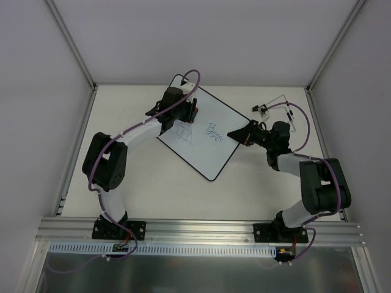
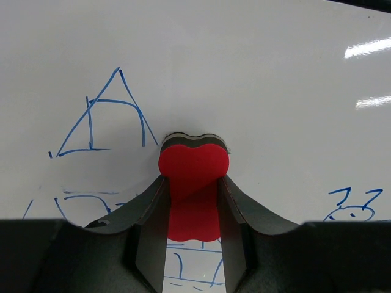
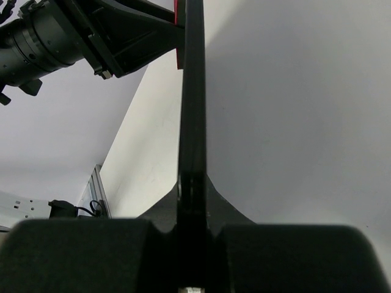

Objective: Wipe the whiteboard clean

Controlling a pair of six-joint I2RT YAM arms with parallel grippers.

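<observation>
The whiteboard (image 1: 211,155) is held up at an angle above the middle of the table, with blue pen drawings (image 1: 214,131) on it. My left gripper (image 1: 189,114) is shut on a red bone-shaped eraser (image 2: 193,168) and presses its tip onto the board (image 2: 256,79), just right of a blue triangle sketch (image 2: 104,116). More blue marks (image 2: 351,204) show at the lower right. My right gripper (image 1: 236,134) is shut on the board's right edge. In the right wrist view the black rim (image 3: 192,91) runs edge-on between that gripper's fingers (image 3: 192,183).
A small white-and-black piece with thin wire (image 1: 266,111) lies at the back right of the table. An aluminium rail (image 1: 201,229) runs along the near edge. Grey enclosure walls stand on the left, back and right.
</observation>
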